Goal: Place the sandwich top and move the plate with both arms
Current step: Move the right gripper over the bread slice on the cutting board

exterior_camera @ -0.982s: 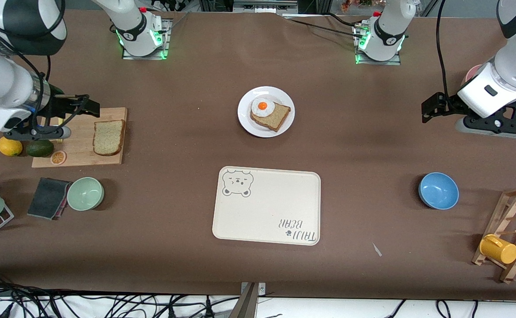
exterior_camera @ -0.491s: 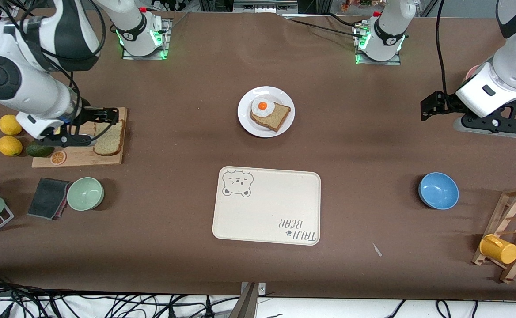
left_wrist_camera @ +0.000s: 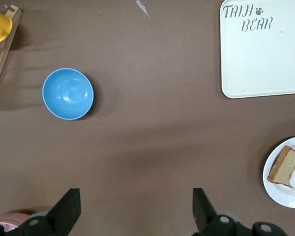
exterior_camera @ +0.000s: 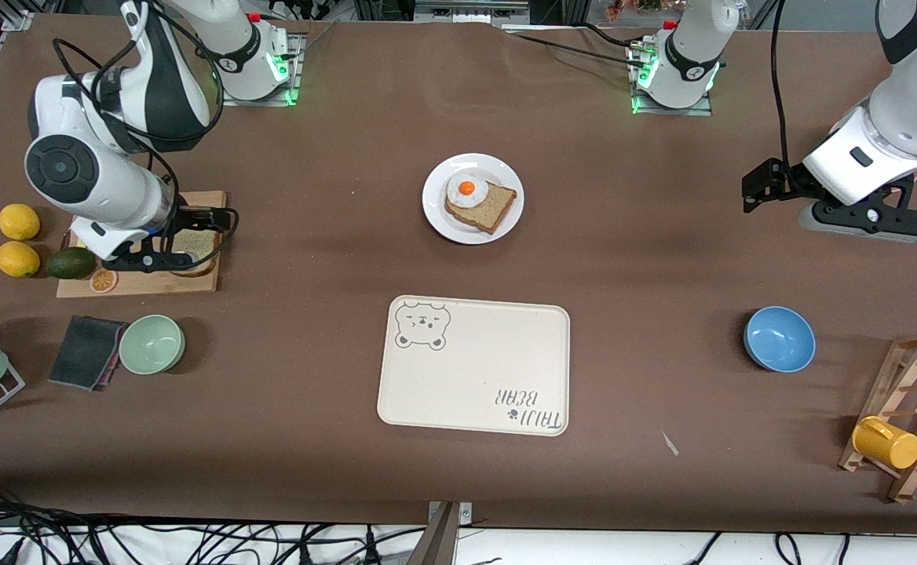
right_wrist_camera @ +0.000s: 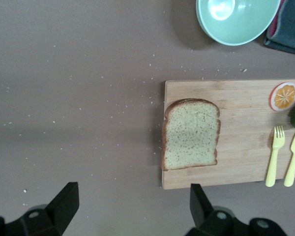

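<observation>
The right end effector [exterior_camera: 191, 239] hangs over the wooden cutting board [exterior_camera: 140, 278] at the right arm's end of the counter, and the sandwich top [right_wrist_camera: 191, 133] lies on that board off to one side of it, mostly hidden under the wrist in the front view. In the right wrist view the slice sits flat near the board's edge, its rounded crust end pointing away from the fingers [right_wrist_camera: 64, 201] and its longer axis running roughly away from them rather than across. Both fingers stand wide apart with nothing between them and are clear of the bread.

That is what the coming move turns on, as I judge it: the slice lies to the side of the open jaws, so the right arm needs to move across as well as descend and close on it.

The plate [exterior_camera: 436, 220] sits at the middle of the counter, well apart from both end effectors, carrying the darker slice with the fried egg [exterior_camera: 466, 189]. The right arm is plainly the nearer one to the bread.

The left end effector [exterior_camera: 765, 188] waits above bare counter at the left arm's end, its fingers [left_wrist_camera: 65, 209] also spread wide and empty.
</observation>
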You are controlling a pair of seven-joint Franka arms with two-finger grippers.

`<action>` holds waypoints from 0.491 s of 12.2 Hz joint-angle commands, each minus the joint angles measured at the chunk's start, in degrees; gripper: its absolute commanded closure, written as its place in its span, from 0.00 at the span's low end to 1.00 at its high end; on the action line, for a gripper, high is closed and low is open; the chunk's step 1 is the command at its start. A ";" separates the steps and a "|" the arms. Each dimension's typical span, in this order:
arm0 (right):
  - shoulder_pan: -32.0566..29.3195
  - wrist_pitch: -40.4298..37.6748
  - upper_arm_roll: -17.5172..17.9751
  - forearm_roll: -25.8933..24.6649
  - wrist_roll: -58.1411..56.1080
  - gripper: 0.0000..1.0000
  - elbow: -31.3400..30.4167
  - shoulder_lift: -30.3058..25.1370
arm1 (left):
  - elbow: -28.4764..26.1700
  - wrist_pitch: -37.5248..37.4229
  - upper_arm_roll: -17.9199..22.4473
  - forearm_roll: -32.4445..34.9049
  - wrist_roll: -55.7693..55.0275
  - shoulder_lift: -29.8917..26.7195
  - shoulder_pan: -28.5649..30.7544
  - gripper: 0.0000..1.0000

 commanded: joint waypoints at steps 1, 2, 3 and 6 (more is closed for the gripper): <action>0.27 5.22 -0.06 -2.75 1.26 0.00 -4.98 -0.85 | 1.63 -1.57 -0.40 1.42 0.20 0.05 0.05 0.00; 0.27 5.50 -0.07 -3.20 1.26 0.00 -5.17 -0.24 | 1.64 -1.65 -0.58 1.51 0.20 0.05 0.05 0.00; 0.27 5.59 -0.07 -3.90 1.26 0.00 -5.17 0.29 | 1.64 -1.65 -0.49 1.77 0.46 0.05 0.05 0.00; 0.27 7.16 -0.07 -4.60 1.17 0.00 -5.61 1.79 | 1.81 -2.44 -0.84 2.04 0.47 -0.12 0.05 0.00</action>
